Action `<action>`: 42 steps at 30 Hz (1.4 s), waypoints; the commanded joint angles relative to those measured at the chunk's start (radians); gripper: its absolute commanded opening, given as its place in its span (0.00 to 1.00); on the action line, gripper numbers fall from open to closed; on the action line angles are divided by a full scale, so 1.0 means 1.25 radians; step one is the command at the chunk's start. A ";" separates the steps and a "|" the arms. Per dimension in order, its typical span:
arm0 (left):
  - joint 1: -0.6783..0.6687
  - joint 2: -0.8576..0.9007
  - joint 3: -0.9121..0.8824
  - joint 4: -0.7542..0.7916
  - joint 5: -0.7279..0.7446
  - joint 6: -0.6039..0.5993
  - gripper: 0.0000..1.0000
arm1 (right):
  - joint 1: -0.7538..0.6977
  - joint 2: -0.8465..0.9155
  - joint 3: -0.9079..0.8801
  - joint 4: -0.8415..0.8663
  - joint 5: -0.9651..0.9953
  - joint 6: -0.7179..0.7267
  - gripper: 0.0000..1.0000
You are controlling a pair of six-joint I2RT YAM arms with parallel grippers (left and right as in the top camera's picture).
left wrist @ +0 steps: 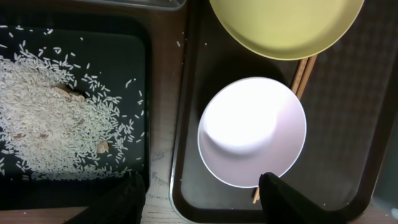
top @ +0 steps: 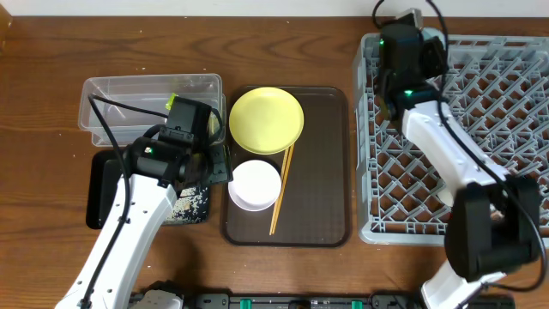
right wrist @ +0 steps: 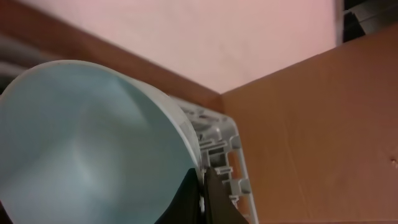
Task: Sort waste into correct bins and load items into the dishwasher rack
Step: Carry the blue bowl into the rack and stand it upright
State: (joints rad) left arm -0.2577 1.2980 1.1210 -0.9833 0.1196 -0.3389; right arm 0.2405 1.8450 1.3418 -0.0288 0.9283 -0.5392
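My left gripper (left wrist: pixel 205 200) is open and empty, straddling the gap between the black tray (left wrist: pixel 134 50) and the brown serving tray (left wrist: pixel 348 124); it also shows in the overhead view (top: pixel 214 167). Loose rice (left wrist: pixel 56 118) lies in the black tray. A white bowl (left wrist: pixel 252 130), a yellow plate (left wrist: pixel 286 25) and two chopsticks (left wrist: pixel 303 71) sit on the serving tray. My right gripper (right wrist: pixel 204 186) is shut on the rim of the light blue bowl (right wrist: pixel 87 143), at the far left corner of the grey rack (top: pixel 515 129). The cup is out of view.
The clear tub (top: pixel 129 94) stands behind the black tray (top: pixel 101 193), with a small green-yellow wrapper (top: pixel 171 99) in it, partly behind my left arm. The rack's pegged rim (right wrist: pixel 217 143) lies just under the bowl. The right arm reaches over the rack.
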 commanded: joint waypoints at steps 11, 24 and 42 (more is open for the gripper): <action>0.002 0.002 -0.004 0.003 -0.016 0.004 0.62 | 0.064 0.055 0.006 -0.087 0.012 0.121 0.01; 0.002 0.002 -0.004 0.003 -0.015 0.004 0.62 | 0.086 0.054 0.006 -0.337 -0.048 0.437 0.01; 0.002 0.002 -0.004 0.001 -0.015 0.004 0.62 | 0.083 0.029 0.007 -0.374 -0.063 0.569 0.01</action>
State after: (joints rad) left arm -0.2581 1.2984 1.1210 -0.9794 0.1196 -0.3393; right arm 0.3241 1.8858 1.3647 -0.5003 0.9901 0.1352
